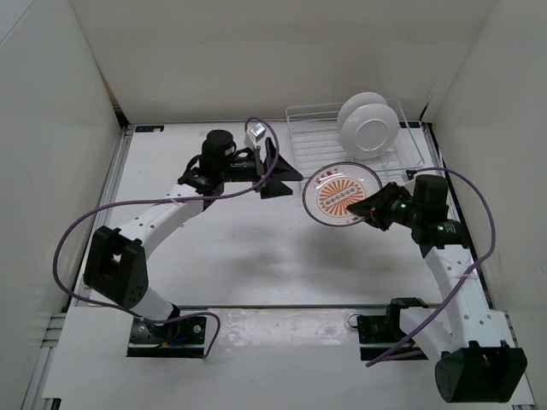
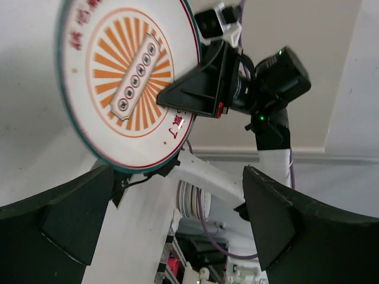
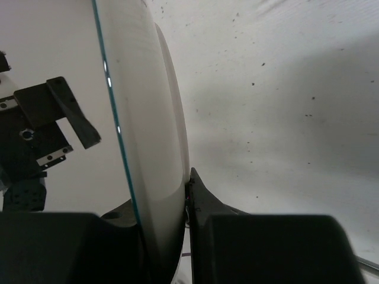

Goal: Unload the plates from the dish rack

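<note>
The sunburst plate (image 1: 342,194) hangs above the table just in front of the clear dish rack (image 1: 312,128), tilted with its orange face up. My right gripper (image 1: 369,207) is shut on its right rim. In the right wrist view the plate (image 3: 148,136) stands edge-on, clamped in that gripper (image 3: 172,225). The plain white plate (image 1: 369,126) stands upright in the rack. My left gripper (image 1: 282,169) is open and empty, just left of the sunburst plate and apart from it. In the left wrist view the plate (image 2: 127,77) faces the open left gripper (image 2: 177,231).
White walls enclose the table on the left, back and right. The rack sits in the back right corner. Purple cables loop from both arms over the table. The left arm (image 1: 171,213) stretches diagonally across the left half.
</note>
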Robot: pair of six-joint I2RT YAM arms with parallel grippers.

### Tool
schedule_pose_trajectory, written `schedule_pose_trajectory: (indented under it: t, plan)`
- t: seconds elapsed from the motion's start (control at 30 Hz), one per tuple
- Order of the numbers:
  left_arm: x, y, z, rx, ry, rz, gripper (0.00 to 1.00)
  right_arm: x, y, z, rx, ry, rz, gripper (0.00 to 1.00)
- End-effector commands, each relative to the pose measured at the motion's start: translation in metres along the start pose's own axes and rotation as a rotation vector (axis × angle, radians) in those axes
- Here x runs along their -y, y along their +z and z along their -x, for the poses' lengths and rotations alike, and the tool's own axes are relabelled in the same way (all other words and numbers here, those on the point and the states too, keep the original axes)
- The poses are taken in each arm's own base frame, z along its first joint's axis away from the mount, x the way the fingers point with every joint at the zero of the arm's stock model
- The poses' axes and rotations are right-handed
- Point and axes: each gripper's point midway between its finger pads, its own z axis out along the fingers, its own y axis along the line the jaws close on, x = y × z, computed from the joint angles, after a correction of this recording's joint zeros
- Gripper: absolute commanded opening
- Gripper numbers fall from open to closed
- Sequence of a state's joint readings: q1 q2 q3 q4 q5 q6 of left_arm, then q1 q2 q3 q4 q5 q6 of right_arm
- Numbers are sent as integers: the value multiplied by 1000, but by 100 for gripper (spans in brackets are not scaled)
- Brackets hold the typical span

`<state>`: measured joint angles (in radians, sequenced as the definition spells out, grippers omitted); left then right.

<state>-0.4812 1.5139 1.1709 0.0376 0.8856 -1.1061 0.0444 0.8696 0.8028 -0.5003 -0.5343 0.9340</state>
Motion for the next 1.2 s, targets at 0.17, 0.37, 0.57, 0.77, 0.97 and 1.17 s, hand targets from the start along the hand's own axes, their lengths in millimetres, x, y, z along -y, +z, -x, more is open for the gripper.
schedule_pose_trajectory:
  t: [0.17, 0.37, 0.57, 0.77, 0.97, 1.17]
  plan:
    - [15, 29, -30, -114, -1, -57, 100, -92, 2, 16, -17, -141, 229, 0]
    - [-2, 20, -24, -87, -15, -15, 100, -99, 3, 7, -41, -164, 252, 0]
    - [-6, -1, -8, -52, -43, -17, 97, -93, 4, 4, -31, -166, 233, 0]
    - [-25, -36, 1, 13, -78, 12, 97, -103, 8, 3, -34, -162, 258, 0]
    - [-27, -30, -4, -22, -63, 48, 97, -111, 32, -18, -123, -164, 249, 0]
    - [-26, -28, -3, -28, -42, 63, 82, -130, 54, -45, -193, -196, 263, 0]
